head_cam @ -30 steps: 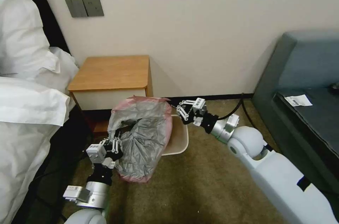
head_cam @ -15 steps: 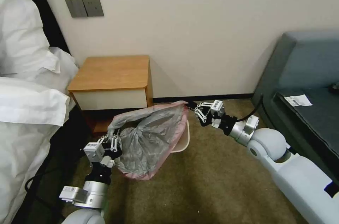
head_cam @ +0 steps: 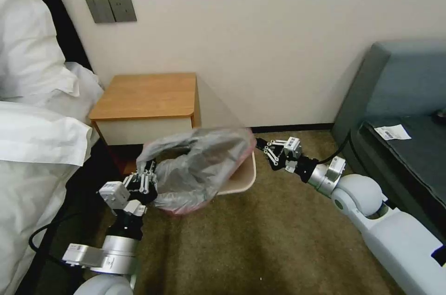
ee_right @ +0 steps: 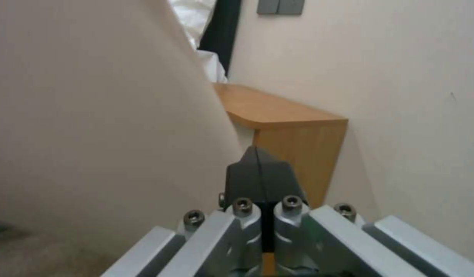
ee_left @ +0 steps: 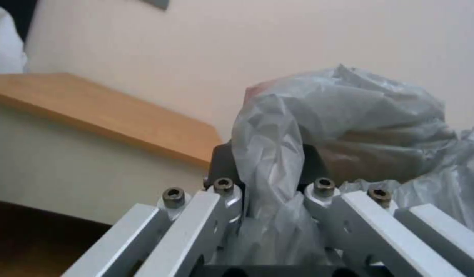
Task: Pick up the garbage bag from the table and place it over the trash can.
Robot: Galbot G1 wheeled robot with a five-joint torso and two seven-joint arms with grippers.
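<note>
The garbage bag (head_cam: 200,165), crinkly grey with a pinkish edge, hangs open from my left gripper only, low over the trash can (head_cam: 245,180). Only the can's whitish rim and a strip of beige inside show to the right of the bag. My left gripper (head_cam: 145,176) is shut on the bag's left end, and grey plastic (ee_left: 278,154) is bunched between its dark pads. My right gripper (head_cam: 260,143) is shut at the bag's right edge, its dark pads (ee_right: 247,173) pressed flat together. The table (head_cam: 145,95), an orange-brown nightstand, stands behind with a bare top.
White bedding (head_cam: 37,137) lies close on the left beside my left arm. A grey sofa (head_cam: 404,100) with a paper slip (head_cam: 392,132) stands on the right. A black cable (head_cam: 341,144) runs near the right wrist. Open carpet (head_cam: 241,244) lies in front.
My right gripper has pulled to the right and my left gripper has risen. The bag is still spread open, and its lower edge has risen.
</note>
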